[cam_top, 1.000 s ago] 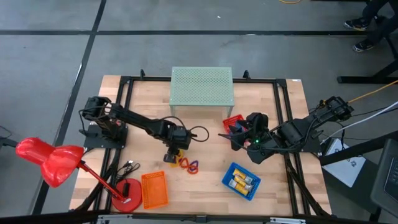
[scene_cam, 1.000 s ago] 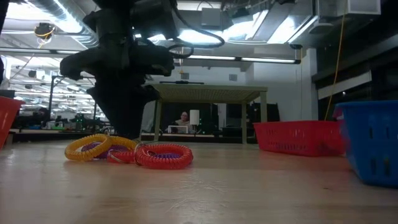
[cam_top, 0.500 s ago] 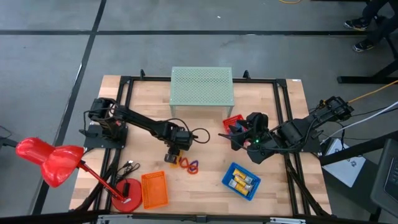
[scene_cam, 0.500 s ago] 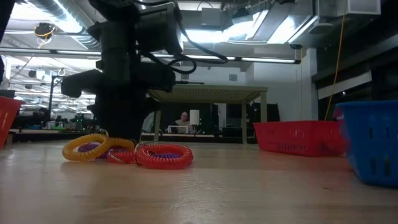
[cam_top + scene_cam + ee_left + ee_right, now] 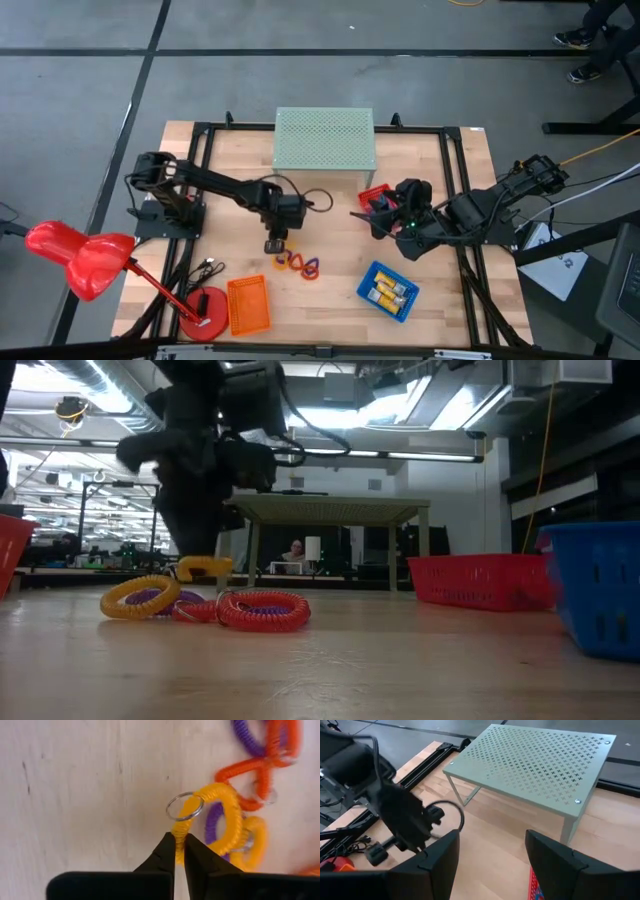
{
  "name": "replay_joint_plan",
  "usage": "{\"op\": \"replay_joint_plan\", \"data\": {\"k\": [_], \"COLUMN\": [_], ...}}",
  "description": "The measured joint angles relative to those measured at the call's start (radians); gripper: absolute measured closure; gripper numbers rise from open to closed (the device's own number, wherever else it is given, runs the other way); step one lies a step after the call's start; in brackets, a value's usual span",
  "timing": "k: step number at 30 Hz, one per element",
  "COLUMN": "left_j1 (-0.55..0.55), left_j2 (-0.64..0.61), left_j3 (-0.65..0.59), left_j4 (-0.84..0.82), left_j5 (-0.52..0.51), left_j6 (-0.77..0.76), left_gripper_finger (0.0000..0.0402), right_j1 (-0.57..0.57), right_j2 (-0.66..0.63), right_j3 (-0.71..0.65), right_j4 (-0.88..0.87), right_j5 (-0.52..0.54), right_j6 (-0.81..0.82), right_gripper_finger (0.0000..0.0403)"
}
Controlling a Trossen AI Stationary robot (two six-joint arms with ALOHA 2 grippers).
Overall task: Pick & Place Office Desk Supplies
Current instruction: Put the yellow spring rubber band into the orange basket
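Wooden worktop [image 5: 330, 215]: my left claw [image 5: 179, 846] pinches the yellow coil [image 5: 225, 820] beside its key ring [image 5: 184, 806]; light, springy, liable to snag neighbours. Right claw [image 5: 492, 852] waits, partly open.

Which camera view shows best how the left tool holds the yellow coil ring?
The left wrist view: the left tool is shut on the yellow coil ring, beside its silver key ring. The low view shows the yellow coil ring lifted clear of the table. The high view gives only a speck; the right wrist view shows none of it.
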Motion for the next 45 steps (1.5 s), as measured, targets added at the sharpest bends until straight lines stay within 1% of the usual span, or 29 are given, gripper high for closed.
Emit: {"op": "replay_joint_plan", "data": {"k": [4,7,9,13,17,22,25,31,35,39,42,45], "left_j1": [0.037,0.057,0.058,0.020,-0.062,-0.221,-0.298,-0.415,-0.461,-0.479,-0.475,-0.471], "left_j2": [-0.080,-0.150,-0.205,-0.298,-0.337,-0.330,-0.309,-0.210,-0.122,-0.074,-0.072,-0.071], "left_j3": [0.001,0.001,0.002,0.002,0.002,0.002,0.002,0.002,0.002,0.002,0.002,0.002], "left_j4": [-0.025,-0.055,-0.088,-0.168,-0.248,-0.238,-0.212,-0.116,-0.018,0.019,0.020,0.010], "left_j5": [0.089,0.141,0.181,0.276,0.290,0.289,0.285,0.293,0.313,0.316,0.316,0.302], "left_j6": [-0.026,-0.048,-0.034,0.037,0.049,0.000,-0.033,-0.082,-0.133,-0.178,-0.200,-0.236], "left_gripper_finger": [0.0376,0.0377,0.0380,0.0382,0.0379,0.0379,0.0378,0.0378,0.0378,0.0371,0.0350,0.0317], "right_j1": [-0.008,-0.009,-0.010,-0.010,-0.012,-0.012,-0.012,-0.012,-0.012,-0.012,-0.012,-0.012], "right_j2": [0.000,0.000,0.000,0.000,0.000,0.000,0.000,0.000,0.000,0.000,0.000,0.000], "right_j3": [0.000,0.000,0.000,0.000,0.000,0.000,0.000,0.000,0.000,0.000,0.000,0.000], "right_j4": [-0.002,-0.004,-0.004,-0.004,-0.005,-0.004,-0.004,-0.004,-0.005,-0.004,-0.004,-0.005], "right_j5": [0.000,0.000,0.000,0.000,0.002,0.003,0.003,-0.001,-0.033,-0.068,-0.078,-0.078], "right_j6": [-0.006,-0.014,-0.017,-0.020,-0.019,-0.016,-0.012,-0.008,-0.019,-0.041,-0.052,-0.067], "right_gripper_finger": [0.0174,0.0174,0.0174,0.0174,0.0174,0.0174,0.0174,0.0174,0.0174,0.0174,0.0174,0.0174]}}
